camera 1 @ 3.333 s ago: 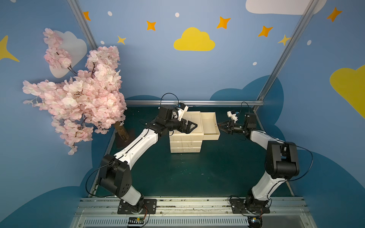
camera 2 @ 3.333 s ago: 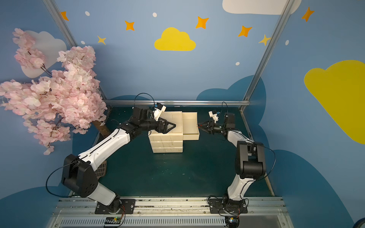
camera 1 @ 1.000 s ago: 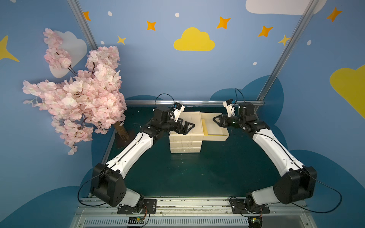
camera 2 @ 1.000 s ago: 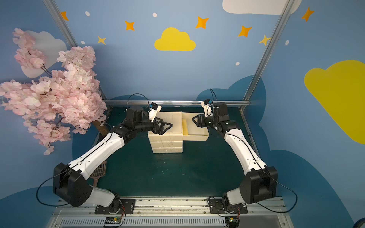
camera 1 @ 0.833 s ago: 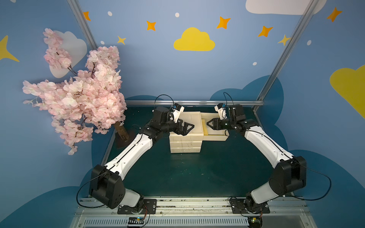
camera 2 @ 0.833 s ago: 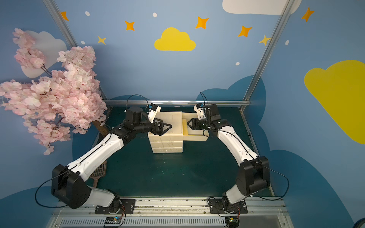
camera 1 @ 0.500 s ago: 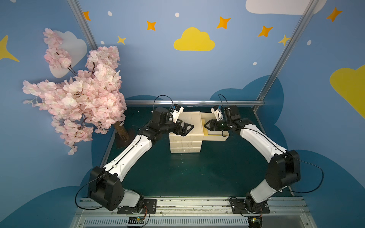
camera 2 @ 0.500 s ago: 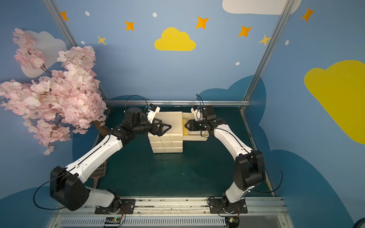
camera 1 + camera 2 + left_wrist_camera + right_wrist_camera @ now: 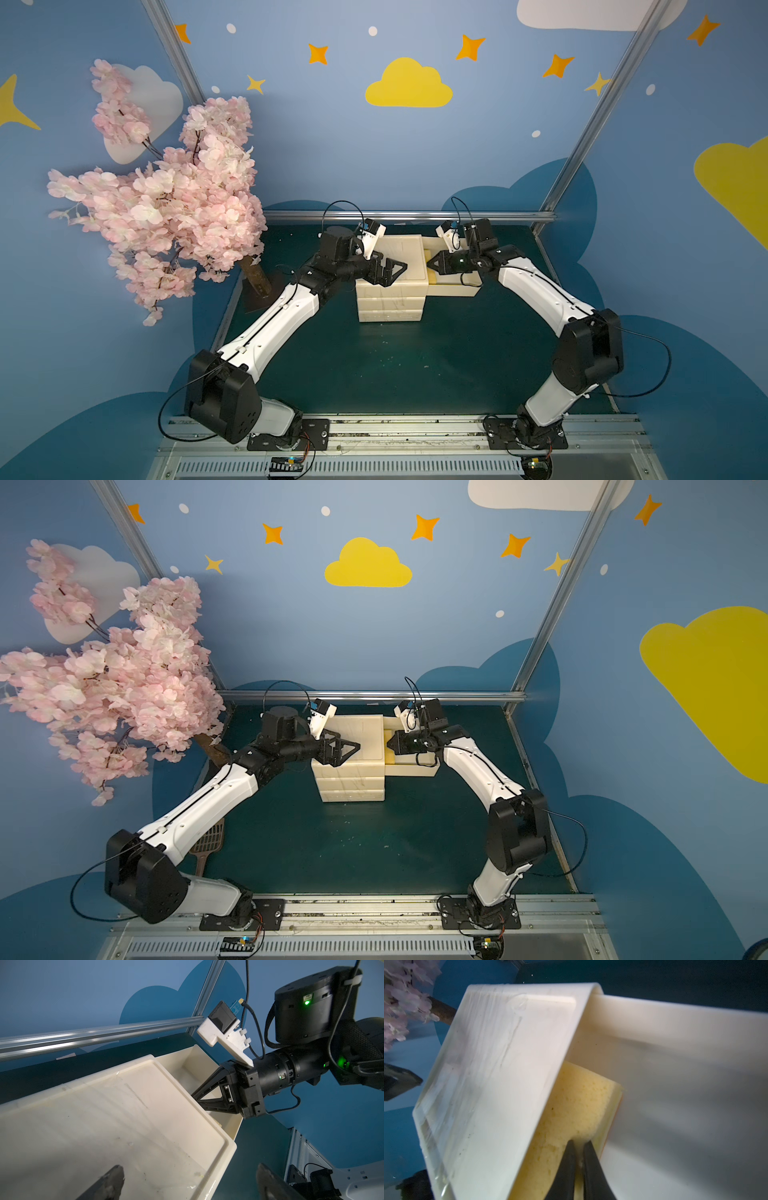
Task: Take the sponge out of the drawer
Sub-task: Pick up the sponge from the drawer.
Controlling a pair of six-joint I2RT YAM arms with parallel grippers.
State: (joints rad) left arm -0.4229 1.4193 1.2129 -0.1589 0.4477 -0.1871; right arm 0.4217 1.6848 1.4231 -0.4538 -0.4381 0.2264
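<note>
Now one sponge (image 9: 577,1109), one open drawer (image 9: 453,289) (right fingers (image 9: 566,1169) pinching it)

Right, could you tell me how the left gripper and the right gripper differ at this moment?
The left gripper is wide open and holds nothing; the right gripper is shut, pinching the yellow sponge. The left gripper hangs over the cabinet top; the right gripper reaches into the open drawer. Both are black and point toward each other.
</note>
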